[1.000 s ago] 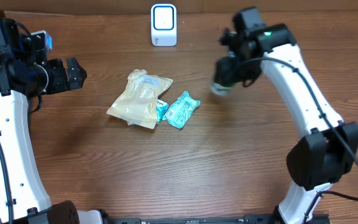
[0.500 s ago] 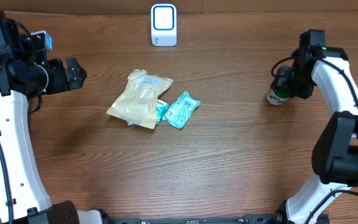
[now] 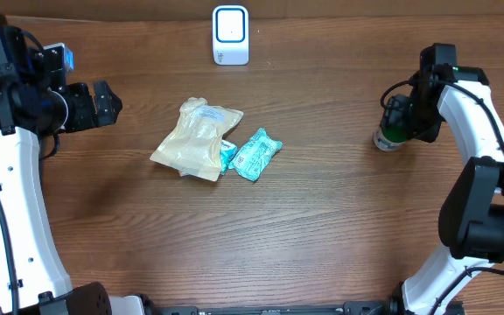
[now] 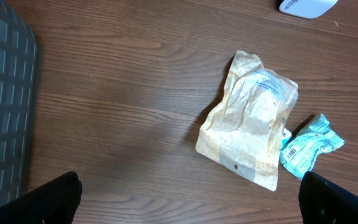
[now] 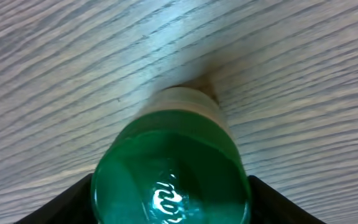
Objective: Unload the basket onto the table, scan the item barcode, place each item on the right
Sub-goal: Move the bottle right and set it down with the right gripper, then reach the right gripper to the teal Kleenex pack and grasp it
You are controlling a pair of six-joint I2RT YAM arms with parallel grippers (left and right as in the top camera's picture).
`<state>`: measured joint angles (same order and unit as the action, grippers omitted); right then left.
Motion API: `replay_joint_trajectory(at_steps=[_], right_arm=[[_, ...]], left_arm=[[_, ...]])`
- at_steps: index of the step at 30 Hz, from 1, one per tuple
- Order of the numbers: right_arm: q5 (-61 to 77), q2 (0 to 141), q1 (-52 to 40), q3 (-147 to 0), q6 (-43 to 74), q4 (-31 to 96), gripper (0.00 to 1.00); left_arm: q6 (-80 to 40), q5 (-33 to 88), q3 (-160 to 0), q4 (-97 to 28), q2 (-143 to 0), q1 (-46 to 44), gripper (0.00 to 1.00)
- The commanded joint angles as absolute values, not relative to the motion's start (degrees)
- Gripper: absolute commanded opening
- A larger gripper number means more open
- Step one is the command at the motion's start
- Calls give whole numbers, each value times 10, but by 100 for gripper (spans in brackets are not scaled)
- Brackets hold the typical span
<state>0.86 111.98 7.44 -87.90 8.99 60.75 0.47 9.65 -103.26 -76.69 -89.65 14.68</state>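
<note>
Between right gripper (image 3: 395,124) fingers (image 5: 73,202): green bottle (image 5: 169,174), grip unclear. Ahead of left gripper (image 4: 191,196), fingers spread wide, lie pouch (image 4: 250,134), teal packet (image 4: 309,146).

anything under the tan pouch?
A teal sliver sticks out from under the pouch on its right, beside the teal packet. The rest of it is covered, so I cannot tell what it is.

The left gripper (image 3: 105,102) is held wide open, pointed inward at the left; the right gripper (image 3: 398,123) is lowered, pointed straight down, at the right
</note>
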Motion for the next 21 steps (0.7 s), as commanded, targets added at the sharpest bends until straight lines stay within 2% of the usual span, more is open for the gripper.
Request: replay_joint_trajectory(at_steps=[1,4,5,6,7,11,17,21], right_arm=[[5,1113,73,-877,92,606,69],[5,1113,73,-877,92,606,77],[5,1113,73,-877,92,605,84],[5,1113,72,-878,92,605,96],[5,1112,72,-878,91,604,100],[32,1107,69,-912,90,616,100],[158,1091,35,-1040,89,648,100],[241,1091,-1,-1069,54,637,100]], left_arm=[[17,101,-1035,-766,-900,149,100],[17,101,-1035,-766,-900,149,100],[17,101,-1035,-766,-900,149,100],[17,101,-1035,-766,-900,149,100],[17,101,-1035,-766,-900,149,99],[17,101,-1035,-766,-900,149,99],[17,101,-1035,-766,-900,149,100],[17,101,-1035,-766,-900,149,99]])
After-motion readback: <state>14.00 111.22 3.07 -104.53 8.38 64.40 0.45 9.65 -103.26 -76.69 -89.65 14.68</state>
